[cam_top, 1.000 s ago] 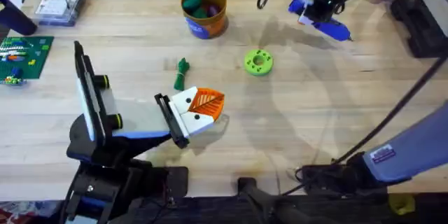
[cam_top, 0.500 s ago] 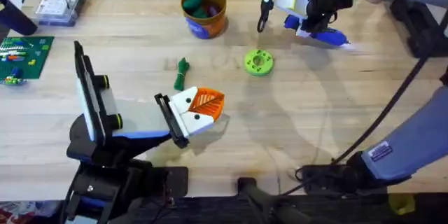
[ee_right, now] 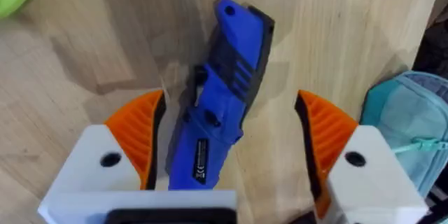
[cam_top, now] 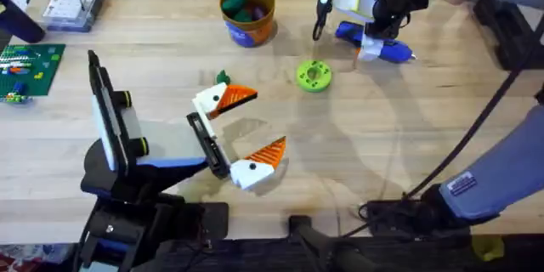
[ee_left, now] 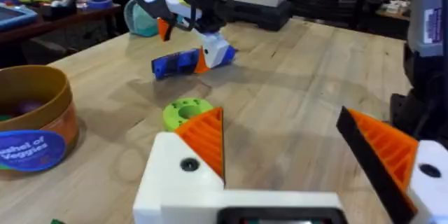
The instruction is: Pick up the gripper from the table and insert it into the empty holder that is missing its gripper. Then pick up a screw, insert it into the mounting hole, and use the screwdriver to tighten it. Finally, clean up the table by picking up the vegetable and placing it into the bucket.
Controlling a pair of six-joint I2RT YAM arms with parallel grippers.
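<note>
Between right hand (ee_right: 227, 150) fingers: screwdriver (ee_right: 224, 105).

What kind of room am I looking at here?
Probably a robotics workshop or lab: a butcher-block table with robot arms, a blue screwdriver, a parts box, and cluttered benches behind.

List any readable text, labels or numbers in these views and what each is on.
"Veggies": second line of the blue label on the bucket, left wrist view; the line above it is cut off and blurred.
Sticker on the screwdriver: print too small to read.
Patch on the blue sleeve at lower right of the overhead view: unreadable.
Green board at the table's left edge: markings too small to read.
</note>
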